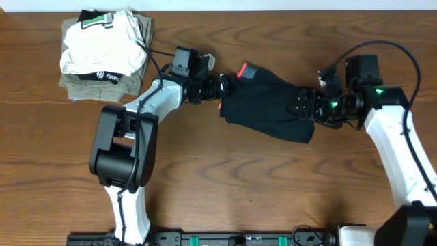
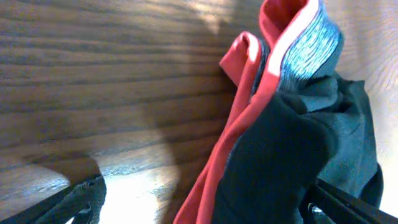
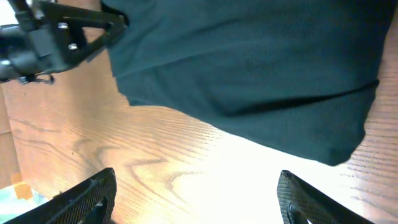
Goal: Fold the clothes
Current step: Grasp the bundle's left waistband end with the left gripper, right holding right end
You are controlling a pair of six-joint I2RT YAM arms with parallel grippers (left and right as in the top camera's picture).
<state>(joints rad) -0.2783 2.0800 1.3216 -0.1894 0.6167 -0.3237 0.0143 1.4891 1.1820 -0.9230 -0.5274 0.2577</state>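
Folded pants (image 1: 270,108), black, lying in the upper centre-right of the overhead frame on the wooden table (image 1: 273,184). My left gripper (image 1: 223,87) sits at their left end, jaws spread wide and clasping nothing. In the left wrist view the red lining (image 2: 273,37) and grey waistband (image 2: 308,53) rise at upper right. My right gripper (image 1: 305,107) sits at their right end, likewise agape and empty, with bare wood between its fingers (image 3: 93,196). A stack of folded garments (image 1: 102,51) occupies the upper left.
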